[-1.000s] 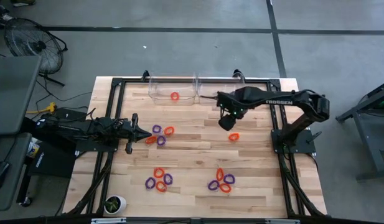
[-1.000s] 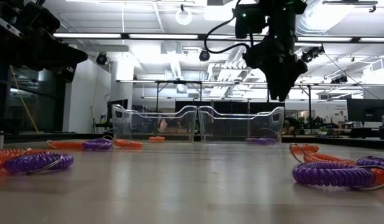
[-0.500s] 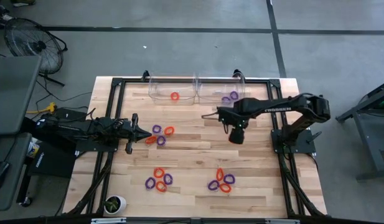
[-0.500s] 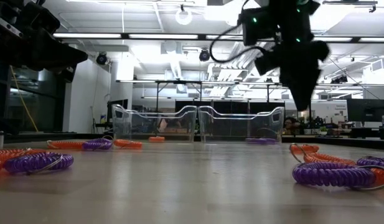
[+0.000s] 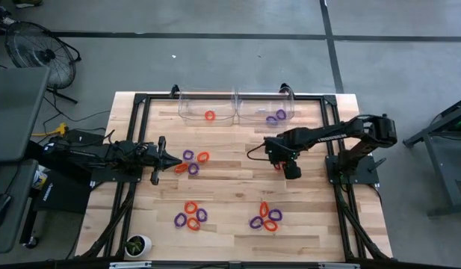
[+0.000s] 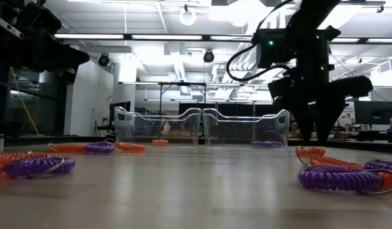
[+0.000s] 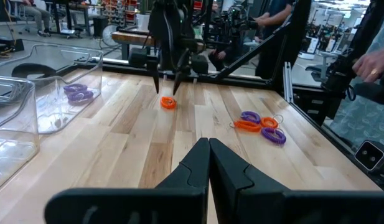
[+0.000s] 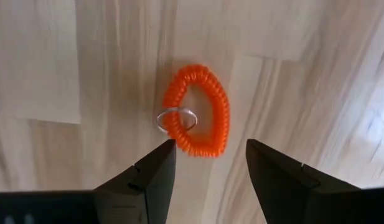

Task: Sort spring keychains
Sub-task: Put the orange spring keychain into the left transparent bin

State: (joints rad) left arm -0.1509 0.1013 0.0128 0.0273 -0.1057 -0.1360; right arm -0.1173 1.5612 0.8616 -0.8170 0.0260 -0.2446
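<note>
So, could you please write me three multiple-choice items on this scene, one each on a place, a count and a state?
1. Where is the right gripper?
A. over the left bin
B. above a lone orange keychain on the table
C. at the table's front edge

2. How many keychains lie in the left bin?
A. one
B. three
C. none

3. How is the left gripper?
A. open
B. shut on a purple keychain
C. shut, holding nothing

Answers:
1 B: the right wrist view shows the orange keychain on the wood between the open fingers.
2 A: the high view shows a single orange one there.
3 C: the left wrist view shows its fingers pressed together with nothing between them.
</note>
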